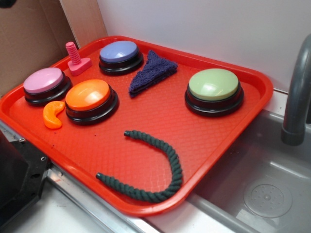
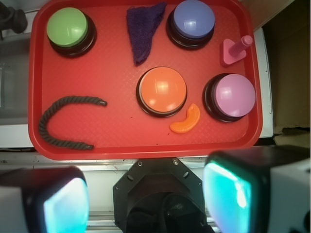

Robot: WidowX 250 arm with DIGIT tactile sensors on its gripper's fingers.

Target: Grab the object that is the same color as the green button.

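Pincer pads apart and empty above the red tray's near edge. The dark green rope lies curled at the tray's eight o'clock in the wrist view, hard by the rim, well clear of the green button beyond. A descent too near the raised lip could snag a pad; the open middle offers safer approach.

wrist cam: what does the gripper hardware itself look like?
The gripper has two blocky fingers with pale grey outer shells, dark edges and glossy teal inner pads. Between them sits a black octagonal mount plate with small screws. No cables or markings are visible.
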